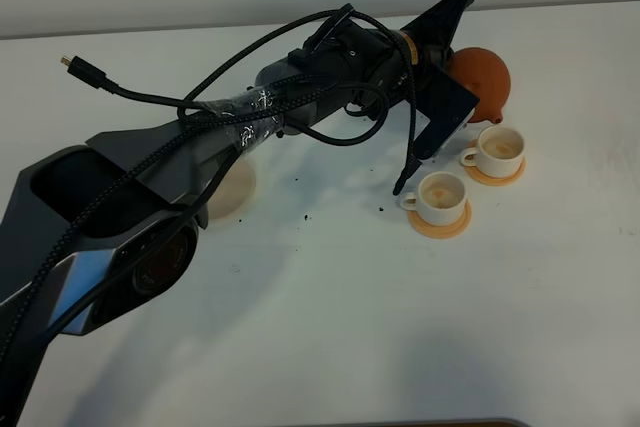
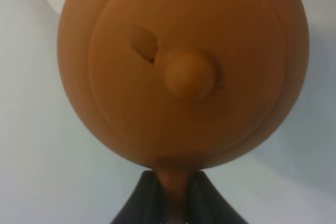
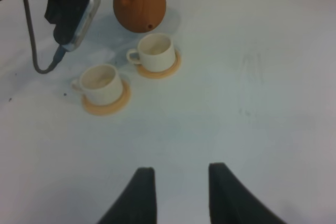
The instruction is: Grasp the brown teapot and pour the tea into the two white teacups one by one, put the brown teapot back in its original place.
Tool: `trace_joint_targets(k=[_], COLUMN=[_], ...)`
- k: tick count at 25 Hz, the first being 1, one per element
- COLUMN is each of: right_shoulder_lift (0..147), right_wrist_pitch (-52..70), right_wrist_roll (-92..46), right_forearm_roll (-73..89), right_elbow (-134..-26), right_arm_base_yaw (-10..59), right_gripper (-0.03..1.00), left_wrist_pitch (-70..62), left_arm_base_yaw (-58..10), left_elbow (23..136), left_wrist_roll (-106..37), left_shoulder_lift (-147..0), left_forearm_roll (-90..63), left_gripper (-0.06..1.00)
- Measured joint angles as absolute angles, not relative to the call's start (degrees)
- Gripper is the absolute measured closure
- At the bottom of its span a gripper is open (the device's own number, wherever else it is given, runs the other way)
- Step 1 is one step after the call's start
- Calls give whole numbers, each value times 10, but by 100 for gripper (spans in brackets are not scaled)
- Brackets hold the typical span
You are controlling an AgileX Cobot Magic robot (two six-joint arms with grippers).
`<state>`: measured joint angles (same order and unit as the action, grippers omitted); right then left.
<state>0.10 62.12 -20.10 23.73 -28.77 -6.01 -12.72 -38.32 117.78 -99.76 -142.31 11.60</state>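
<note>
I'm seeing a robotics lab setup: a bare white counter (image 1: 330,337) is filling the frame, with a cable-wrapped arm (image 1: 140,152) stretching in from the lower left.

The brown teapot (image 1: 486,79) is a plain matte reddish-brown, and the nearer teacup (image 1: 441,196) and farther teacup (image 1: 497,150) are white outside and pale tan within, the nearer coaster (image 1: 440,228) and farther coaster (image 1: 497,178) under them orange. The disc (image 1: 236,193) is cream-beige and the table (image 1: 330,337) white, flecked with a few dark specks (image 1: 383,209). The left arm (image 1: 130,162) is black to dark grey with a light blue patch (image 1: 85,269) and a yellow ring (image 1: 409,45), its braided cables (image 1: 150,99) black with a gold-tipped plug (image 1: 68,61), and the left gripper (image 2: 172,178) and right gripper (image 3: 181,169) are black.
</note>
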Motion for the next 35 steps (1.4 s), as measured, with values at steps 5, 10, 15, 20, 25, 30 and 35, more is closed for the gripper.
trace_joint_targets(k=[5, 10, 15, 20, 25, 30, 35], right_shoulder_lift=[1, 1, 1, 1, 1, 1, 1], right_wrist_pitch=[621, 621, 621, 621, 621, 621, 621], right_wrist_roll=[-201, -201, -201, -201, -201, -201, -201], right_forearm_roll=[237, 237, 237, 237, 237, 237, 237], right_elbow=[-288, -288, -288, -288, -288, -288, -288], right_arm_base_yaw=[-60, -60, -60, -60, -60, -60, -60], right_gripper=[73, 73, 73, 73, 73, 73, 73], left_wrist_pitch=[-110, -98, -97, -75, -68, -68, -68], left_arm_base_yaw=[-388, -388, -388, -392, -392, -394, -398], left_elbow=[1178, 1178, 1178, 1178, 1178, 1178, 1178], left_wrist_roll=[-1009, -1034, -1058, -1063, -1067, -1088, -1093], left_shoulder_lift=[-1423, -1423, -1423, -1423, -1423, -1423, -1423], left_forearm_roll=[116, 116, 116, 116, 116, 116, 116], left_gripper=[83, 83, 83, 83, 83, 83, 83])
